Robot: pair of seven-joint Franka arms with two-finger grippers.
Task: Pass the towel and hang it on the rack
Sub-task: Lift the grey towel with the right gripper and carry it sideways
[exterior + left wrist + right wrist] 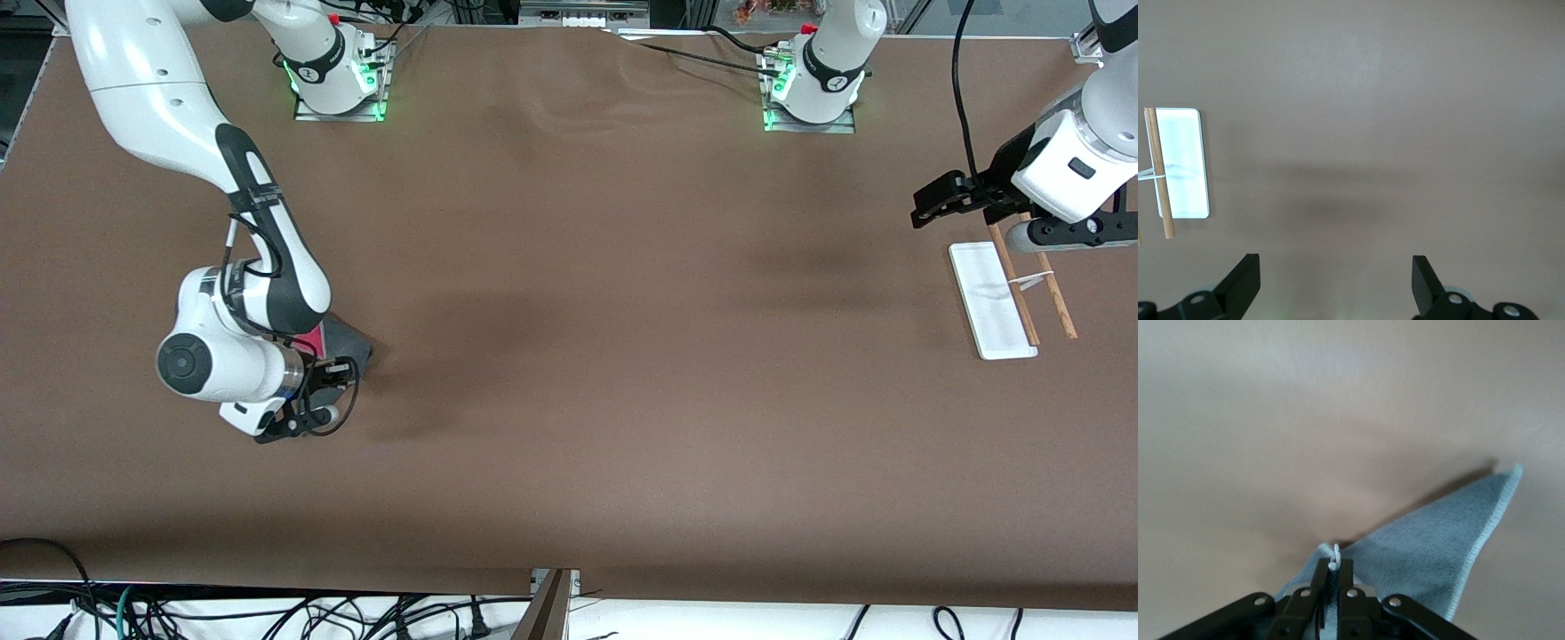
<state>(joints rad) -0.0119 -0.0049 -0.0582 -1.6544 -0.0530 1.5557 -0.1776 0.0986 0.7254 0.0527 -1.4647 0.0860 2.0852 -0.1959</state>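
Observation:
The towel [348, 345] is dark grey with a pink-red side showing by the wrist, at the right arm's end of the table. My right gripper [334, 372] is shut on its stitched edge. In the right wrist view the gripper [1333, 565] pinches the edge and the grey cloth [1431, 547] hangs from it just above the table. The rack [989, 300] is a white base with two wooden rods [1014, 284] at the left arm's end. My left gripper [925, 208] is open and empty above the table beside the rack. The left wrist view shows the open gripper [1336, 268] and the rack [1183, 163].
The brown table [587, 356] stretches wide between the two arms. The arm bases [338, 84] stand along the edge farthest from the front camera. Cables [267, 613] lie below the table's near edge.

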